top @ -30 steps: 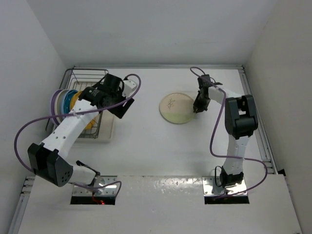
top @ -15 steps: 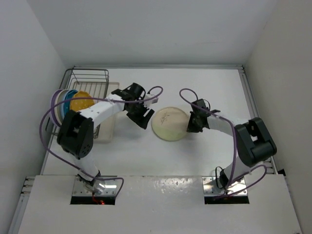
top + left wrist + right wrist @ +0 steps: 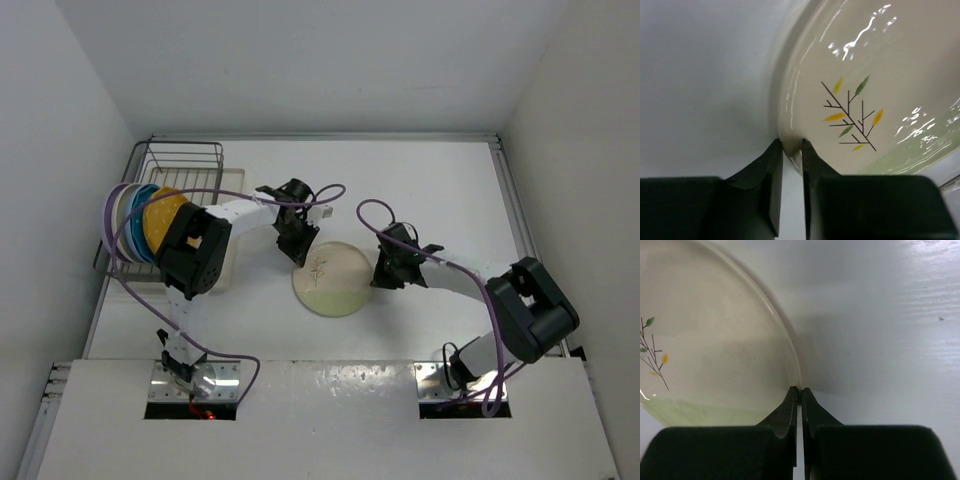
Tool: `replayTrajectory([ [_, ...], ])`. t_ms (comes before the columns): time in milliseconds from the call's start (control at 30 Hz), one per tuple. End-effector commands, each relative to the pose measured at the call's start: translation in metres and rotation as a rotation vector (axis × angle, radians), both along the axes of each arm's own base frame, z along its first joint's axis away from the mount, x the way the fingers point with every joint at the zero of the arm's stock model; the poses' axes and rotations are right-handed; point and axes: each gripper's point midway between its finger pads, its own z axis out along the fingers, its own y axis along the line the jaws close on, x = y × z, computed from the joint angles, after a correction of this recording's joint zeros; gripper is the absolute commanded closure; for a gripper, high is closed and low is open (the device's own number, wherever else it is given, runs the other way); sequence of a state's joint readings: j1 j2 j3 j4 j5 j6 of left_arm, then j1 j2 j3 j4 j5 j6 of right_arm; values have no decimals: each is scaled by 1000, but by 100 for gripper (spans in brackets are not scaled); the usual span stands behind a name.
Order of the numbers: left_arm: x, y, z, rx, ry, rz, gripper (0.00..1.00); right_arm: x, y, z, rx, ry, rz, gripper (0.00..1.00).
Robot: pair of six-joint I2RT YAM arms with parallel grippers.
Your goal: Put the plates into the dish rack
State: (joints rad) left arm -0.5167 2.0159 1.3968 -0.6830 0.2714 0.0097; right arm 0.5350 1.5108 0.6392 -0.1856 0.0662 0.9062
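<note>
The cream-green plate with a sprig drawing lies flat on the white table, between the two arms. My left gripper is at its far-left rim, and in the left wrist view the gripper is shut on the rim of the plate, one finger over it and one under. My right gripper is shut on the plate's right rim. In the right wrist view the tips of the gripper touch the right edge of the plate. The dish rack at the far left holds purple, blue and orange-yellow plates on edge.
The rack's cream drip tray sticks out beside my left arm's base link. White walls close in the table on the left, back and right. Purple cables loop above both arms.
The plate has slid left and nearer, pulled along by my shut right gripper. My left arm swung from the rack over to the plate and closed on its rim.
</note>
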Motion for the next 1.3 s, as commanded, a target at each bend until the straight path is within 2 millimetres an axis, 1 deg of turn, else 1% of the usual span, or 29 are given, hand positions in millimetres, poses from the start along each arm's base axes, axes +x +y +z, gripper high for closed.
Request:
replayTrajectory([
  [0,-18,13,-36,70,85,12,83,-11,-13,-3,-52,17,-30,100],
  [67,-17,10,-37,62,92,10,98,-10,-12,-4,-46,12,-32,100],
  [100,-22,7,-37,67,99,-4,100,-13,-10,-4,-46,15,-26,100],
  [133,-20,1,-32,56,91,-27,100,-12,-9,-3,-42,10,-24,100],
  [167,-19,1,-30,56,91,-27,100,-11,-8,-2,-42,6,-21,100],
  [233,-7,1,-9,63,23,-26,100,-11,-7,1,-36,7,-17,100],
  [267,4,1,8,64,-31,-17,100,-10,-7,4,-37,5,-15,100],
  [300,22,7,38,86,-144,10,100,-11,-7,6,-43,3,-1,95],
  [333,27,13,57,108,-191,17,100,-11,-8,7,-51,5,13,86],
  [367,42,17,85,126,-280,28,100,-8,-5,12,-44,-3,23,65],
  [400,44,19,104,122,-317,39,100,-9,-3,16,-37,-3,37,53],
  [433,44,22,132,107,-374,41,100,-9,-4,19,-43,-9,58,44],
  [500,37,26,152,116,-407,43,100,-9,-1,23,-30,-14,75,25],
  [533,35,31,158,123,-425,52,100,-9,0,28,-23,-29,82,21],
  [567,29,33,170,124,-453,52,100,-9,-1,29,-23,-33,80,19],
  [633,24,43,180,173,-489,55,100,-10,-1,31,-17,-40,82,17],
  [667,20,45,191,178,-508,43,100,-8,0,38,-7,-61,82,17],
  [700,20,48,199,184,-523,51,100,-8,-1,39,-6,-65,80,17],
  [733,25,53,210,204,-554,72,100,-7,-1,43,-3,-79,81,17],
  [800,24,60,228,230,-606,72,100,-6,0,50,2,-99,82,17],
  [867,29,73,250,269,-679,110,100,-8,-3,51,-4,-104,79,17],
  [900,31,78,252,298,-693,112,100,-8,-5,53,-4,-113,75,17],
  [933,32,88,260,337,-725,144,100,-11,-8,50,-14,-108,68,17],
  [967,32,94,265,360,-744,148,100,-10,-8,56,-1,-127,63,17],
  [1000,33,99,267,388,-756,154,100,-10,-8,56,2,-131,57,17],
  [1033,34,109,273,431,-785,189,100,-13,-12,53,-9,-127,53,17],
  [1133,37,120,282,510,-828,213,100,-12,-13,58,-1,-147,45,17],
  [1167,37,128,294,537,-861,251,100,-14,-13,57,-2,-146,48,17],
  [1267,38,137,313,571,-911,266,100,-16,-17,59,-7,-152,40,17],
])
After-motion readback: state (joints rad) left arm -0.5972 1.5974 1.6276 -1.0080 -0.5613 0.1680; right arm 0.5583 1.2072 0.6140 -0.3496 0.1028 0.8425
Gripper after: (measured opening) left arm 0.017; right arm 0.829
